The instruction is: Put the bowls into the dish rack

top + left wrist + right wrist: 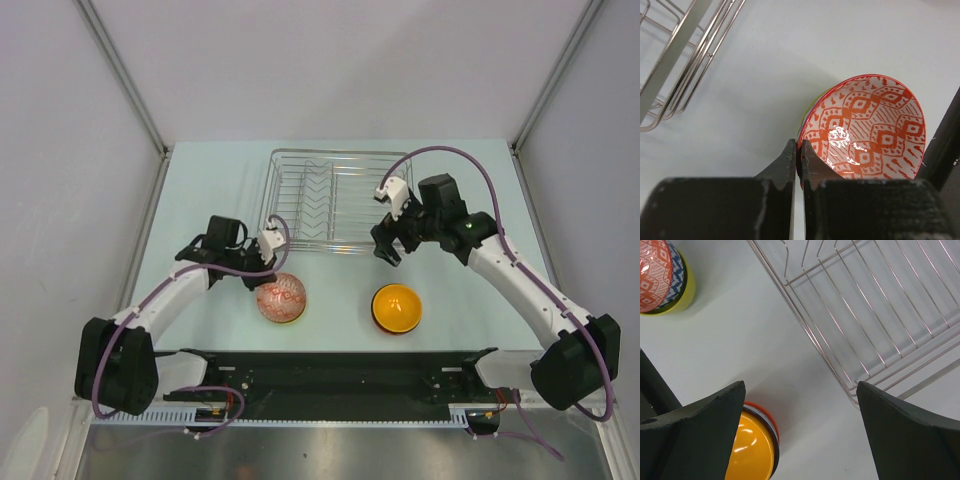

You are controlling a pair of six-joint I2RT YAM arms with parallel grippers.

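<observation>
The zigzag bowl tops a stack with a blue-patterned bowl and the lime-yellow bowl. My left gripper is shut on the zigzag bowl's rim, seen in the left wrist view; a lime edge shows under it. The orange bowl sits inside the red bowl. My right gripper is open and empty above the table between the orange bowl and the dish rack. The rack holds no bowls.
The silver wire rack stands at the middle back of the pale table; its near corner shows in the left wrist view. A black rail runs along the table's near edge. Grey walls enclose the sides.
</observation>
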